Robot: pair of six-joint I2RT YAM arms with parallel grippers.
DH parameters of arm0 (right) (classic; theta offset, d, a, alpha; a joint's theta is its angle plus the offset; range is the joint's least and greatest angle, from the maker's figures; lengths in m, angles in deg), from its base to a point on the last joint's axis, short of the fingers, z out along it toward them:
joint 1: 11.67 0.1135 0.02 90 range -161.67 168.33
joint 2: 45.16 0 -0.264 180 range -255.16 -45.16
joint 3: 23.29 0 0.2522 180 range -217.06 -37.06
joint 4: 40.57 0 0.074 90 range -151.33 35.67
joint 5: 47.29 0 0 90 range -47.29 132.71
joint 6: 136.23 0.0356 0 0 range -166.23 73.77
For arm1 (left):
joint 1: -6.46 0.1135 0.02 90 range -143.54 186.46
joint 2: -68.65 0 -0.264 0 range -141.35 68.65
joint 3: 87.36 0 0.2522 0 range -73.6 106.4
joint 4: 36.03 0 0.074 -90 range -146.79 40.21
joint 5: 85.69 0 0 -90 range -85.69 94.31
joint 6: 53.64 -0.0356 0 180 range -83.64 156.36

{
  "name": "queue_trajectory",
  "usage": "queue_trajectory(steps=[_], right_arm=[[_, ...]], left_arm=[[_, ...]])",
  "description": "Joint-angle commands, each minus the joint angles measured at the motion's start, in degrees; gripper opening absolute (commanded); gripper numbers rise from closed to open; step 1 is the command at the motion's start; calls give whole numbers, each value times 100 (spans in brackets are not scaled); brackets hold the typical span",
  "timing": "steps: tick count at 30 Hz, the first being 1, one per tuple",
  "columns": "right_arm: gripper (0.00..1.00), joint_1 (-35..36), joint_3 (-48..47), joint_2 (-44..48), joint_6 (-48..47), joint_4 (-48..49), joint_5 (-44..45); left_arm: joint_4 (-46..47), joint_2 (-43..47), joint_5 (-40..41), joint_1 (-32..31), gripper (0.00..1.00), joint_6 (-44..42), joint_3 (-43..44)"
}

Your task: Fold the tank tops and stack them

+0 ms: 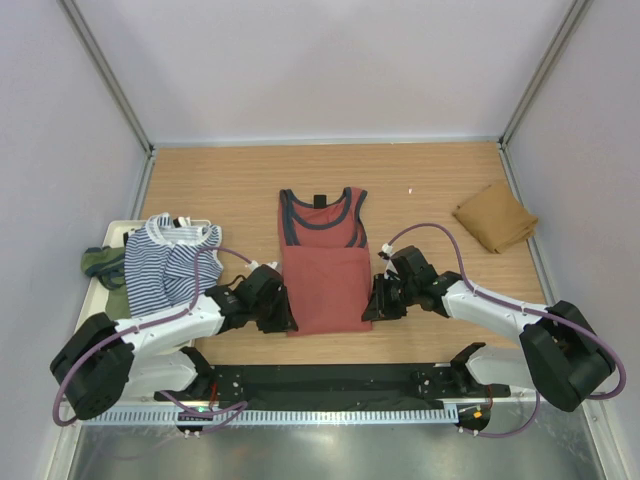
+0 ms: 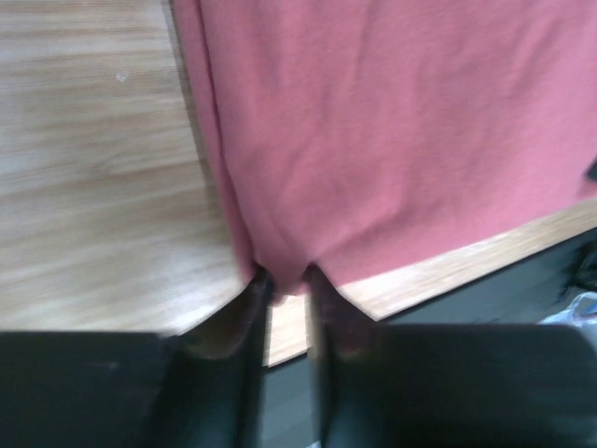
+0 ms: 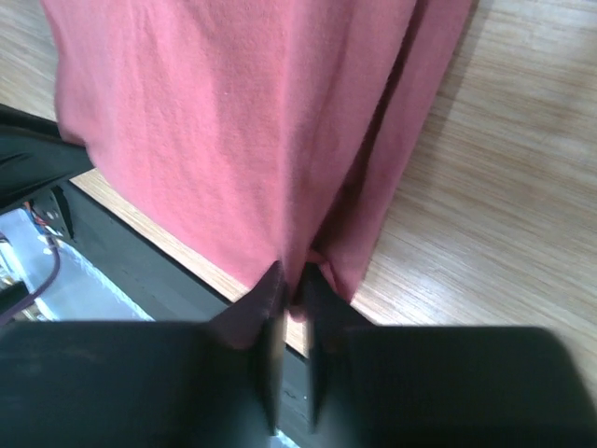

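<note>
- Your left gripper has its fingers closed on the near left corner of the red tank top, with a small bunch of cloth pinched between them.
- Your right gripper is closed almost completely on the near right corner of the same top, and a thin fold of red cloth is caught between its fingers.
- Both grippers sit low at the near hem, one on each side, close to the front edge of the surface.
- The red tank top lies flat in the middle of the surface, with its navy-trimmed neck and straps pointing away from the arms.
- The striped tank top lies loosely heaped at the left edge, behind your left arm.
- The olive tank top is crumpled just left of the striped one and touches it.
- The tan tank top lies folded at the far right, well apart from the others.
</note>
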Motion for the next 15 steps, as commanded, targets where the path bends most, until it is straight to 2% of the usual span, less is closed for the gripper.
queue_trajectory(steps=[1, 3, 5, 12, 13, 15], right_arm=[[14, 37, 52, 94, -80, 100, -25], [6, 28, 96, 15, -159, 12, 80], [2, 37, 87, -91, -273, -137, 239], [2, 37, 166, -144, -63, -279, 696], [16, 37, 166, -83, -46, -288, 722], [36, 28, 201, -21, -37, -288, 696]], left_arm=[[495, -283, -214, 7, 18, -44, -87], [496, -319, -197, 16, 7, -44, -149], [443, -249, -93, 7, 0, -35, -298], [171, 234, 119, 16, 0, 70, -676], [171, 287, 119, 16, 0, 79, -694], [162, 322, 67, 16, 6, 88, -694]])
